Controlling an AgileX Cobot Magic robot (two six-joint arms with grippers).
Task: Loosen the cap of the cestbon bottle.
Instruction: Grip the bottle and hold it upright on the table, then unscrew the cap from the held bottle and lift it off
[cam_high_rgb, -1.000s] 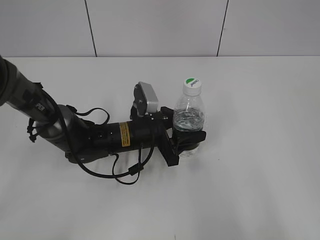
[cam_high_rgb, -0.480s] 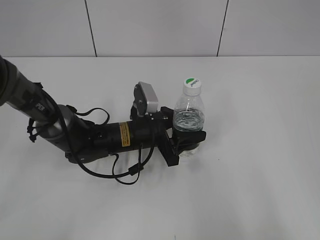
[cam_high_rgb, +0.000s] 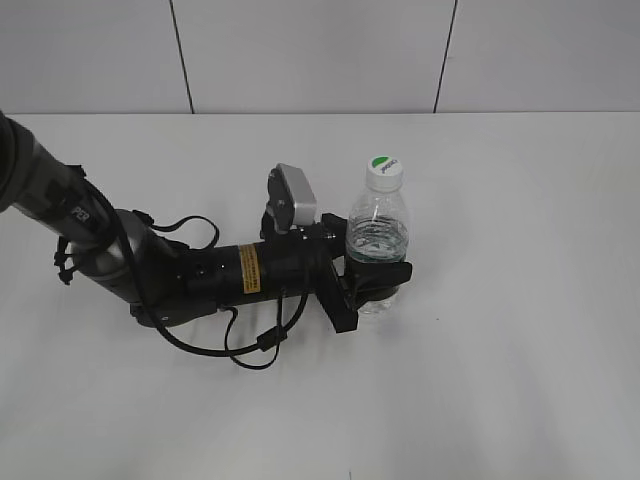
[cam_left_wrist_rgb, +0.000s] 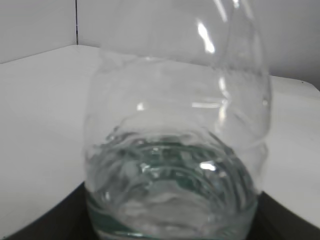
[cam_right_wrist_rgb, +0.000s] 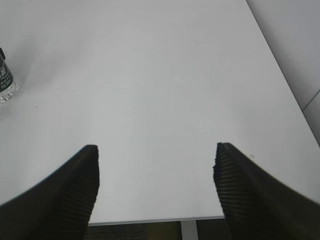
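Note:
The cestbon bottle (cam_high_rgb: 377, 232), clear and partly filled with water, stands upright on the white table. Its white cap (cam_high_rgb: 383, 172) with a green patch sits on top. My left gripper (cam_high_rgb: 375, 278) comes in from the left and is shut on the bottle's lower body. In the left wrist view the bottle (cam_left_wrist_rgb: 175, 150) fills the frame, with a black finger (cam_left_wrist_rgb: 47, 226) at each lower corner; the cap is out of that view. My right gripper (cam_right_wrist_rgb: 156, 175) is open over bare table, far from the bottle (cam_right_wrist_rgb: 5, 82), which shows only at the left edge.
The left arm (cam_high_rgb: 150, 265) with its looped cables lies low across the table's left half. The white table (cam_high_rgb: 520, 320) ends at a tiled wall behind. In the right wrist view the table's edge (cam_right_wrist_rgb: 150, 220) runs just under the fingers.

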